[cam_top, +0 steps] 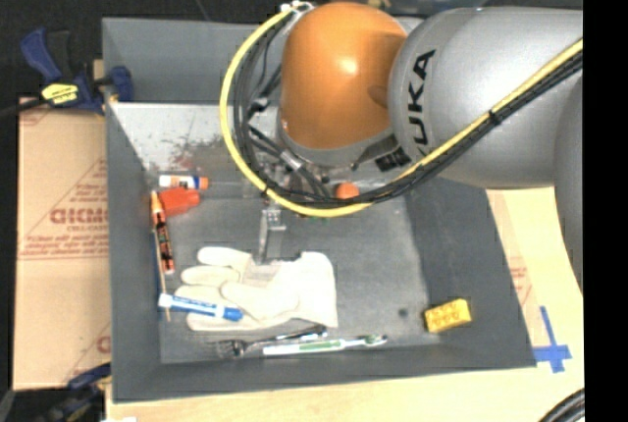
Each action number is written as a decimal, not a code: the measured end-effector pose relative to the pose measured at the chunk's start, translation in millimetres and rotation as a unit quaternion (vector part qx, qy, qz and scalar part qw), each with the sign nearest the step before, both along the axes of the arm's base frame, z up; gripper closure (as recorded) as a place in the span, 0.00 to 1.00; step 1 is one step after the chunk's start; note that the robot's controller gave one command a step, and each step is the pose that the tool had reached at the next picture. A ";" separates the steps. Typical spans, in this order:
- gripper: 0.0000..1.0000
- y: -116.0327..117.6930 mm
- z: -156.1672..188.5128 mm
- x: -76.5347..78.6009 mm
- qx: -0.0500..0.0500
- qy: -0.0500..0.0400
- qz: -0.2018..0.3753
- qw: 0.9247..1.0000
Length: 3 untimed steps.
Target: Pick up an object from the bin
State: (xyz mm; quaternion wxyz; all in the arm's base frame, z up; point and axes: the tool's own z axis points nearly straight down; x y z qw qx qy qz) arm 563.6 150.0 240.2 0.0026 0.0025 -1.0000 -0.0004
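- My pincer (263, 270) hangs below my rounded orange wrist cover (339, 77), low inside the grey metal bin (402, 243), left of the bin's middle.
- A yellow cable (234, 131) loops around the cover's left side.
- The pincer tip is over the palm of a white fabric glove (289, 297). It is at the cloth or just above it; contact is unclear.
- I cannot tell from this angle whether the pincer is open or closed.
- The glove lies flat on the floor near the wall at the view's lower edge, with its finger ends pointing toward the left wall.
- A white marker with blue bands (201, 305) lies across the glove's finger ends, touching them.
- A slim white plastic item with green markings (304, 343) lies along the lower wall, just beside the glove's cuff side.
- A thin dark pen with orange markings (162, 236) lies along the left wall.
- A small orange plastic piece (180, 201) sits near the pen's upper end. A short white tube with orange and blue ends (183, 182) is just above it.
- A small yellow toy brick (446, 315) sits alone at lower right, well apart from the glove.
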 end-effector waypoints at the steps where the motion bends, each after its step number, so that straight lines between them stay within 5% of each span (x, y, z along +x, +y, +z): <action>1: 0.00 -0.9 4.3 0.6 0.001 -0.003 -0.002 1.000; 2: 0.00 23.0 -124.8 -37.8 0.001 -0.005 0.040 0.999; 3: 0.00 40.3 -86.8 -62.3 0.003 -0.009 0.058 0.998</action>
